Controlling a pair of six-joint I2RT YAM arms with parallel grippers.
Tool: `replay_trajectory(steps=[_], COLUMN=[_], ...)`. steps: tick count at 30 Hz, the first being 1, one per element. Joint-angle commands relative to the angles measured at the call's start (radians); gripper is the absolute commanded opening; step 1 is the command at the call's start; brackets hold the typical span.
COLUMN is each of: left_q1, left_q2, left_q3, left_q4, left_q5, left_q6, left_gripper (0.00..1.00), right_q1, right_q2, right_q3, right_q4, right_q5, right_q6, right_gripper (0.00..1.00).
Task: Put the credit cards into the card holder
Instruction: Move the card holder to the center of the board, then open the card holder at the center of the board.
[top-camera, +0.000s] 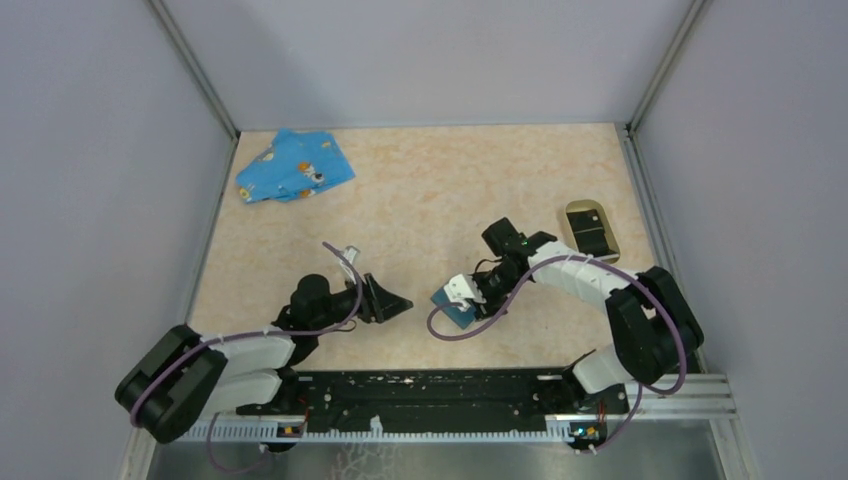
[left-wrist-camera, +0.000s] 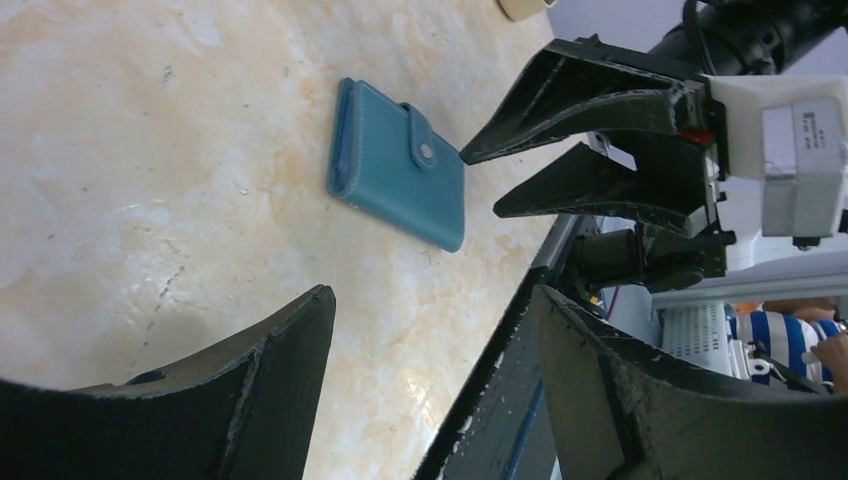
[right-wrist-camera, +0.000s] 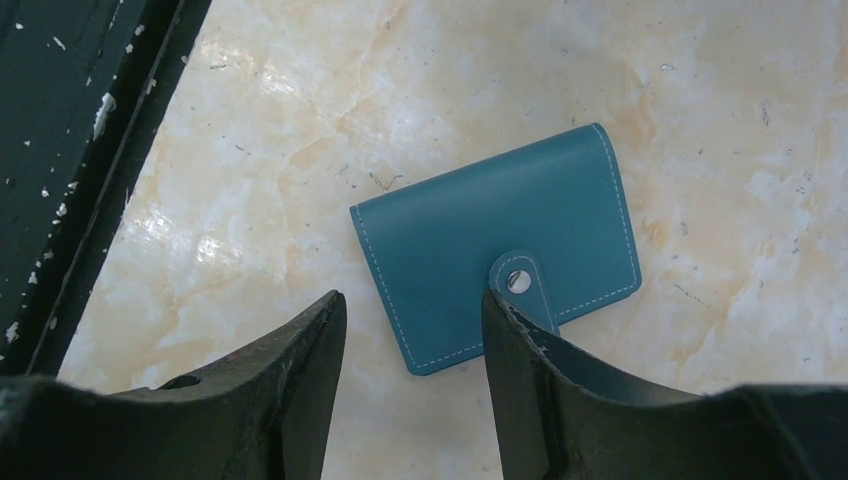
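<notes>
The black credit cards lie in a tan tray. The tray, oval and tan-rimmed, stands at the table's right side, and a sliver of its rim (left-wrist-camera: 525, 8) shows in the left wrist view. The card holder, a blue flat case (right-wrist-camera: 495, 245), snapped shut, lies on the table near the front edge. My right gripper (right-wrist-camera: 412, 298) hangs open just over the case's near corner with nothing between its fingers. My left gripper (left-wrist-camera: 432, 295) is open and empty, to the left of the case (left-wrist-camera: 400, 165), pointing at it and at the right gripper (left-wrist-camera: 481, 186).
A crumpled blue patterned cloth (top-camera: 292, 167) lies at the far left corner. The black base rail (top-camera: 430, 400) runs along the near edge, close to the case (top-camera: 456, 316). Walls close in the table on the left, back and right.
</notes>
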Motion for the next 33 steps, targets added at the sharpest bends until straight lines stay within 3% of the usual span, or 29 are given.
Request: replay_trajectory(steps=[1, 6, 16, 25, 33], left_q1=[-0.005, -0.005, -0.005, -0.005, -0.005], left_q2=[0.105, 0.192, 0.281, 0.380, 0.437], left_q3=[-0.027, -0.024, 0.036, 0.087, 0.153], left_q4=[0.223, 0.302, 0.263, 0.266, 0.193], left_q5=[-0.017, 0.010, 0.052, 0.064, 0.027], left_q6=[0.011, 0.009, 0.065, 0.091, 0.142], left_gripper=[0.78, 0.79, 0.82, 0.81, 0.74], right_q1=[0.024, 0.048, 0.061, 0.089, 0.086], right_q2=[0.008, 0.027, 0.043, 0.063, 0.040], right_q3=[-0.004, -0.006, -0.004, -0.001, 0.029], right_q4=[0.045, 0.063, 0.081, 0.153, 0.177], right_q5=[-0.005, 0.021, 0.040, 0.091, 0.072], right_q6=[-0.002, 0.011, 0.027, 0.100, 0.194], right_gripper=[0.51, 0.51, 0.50, 0.43, 0.41])
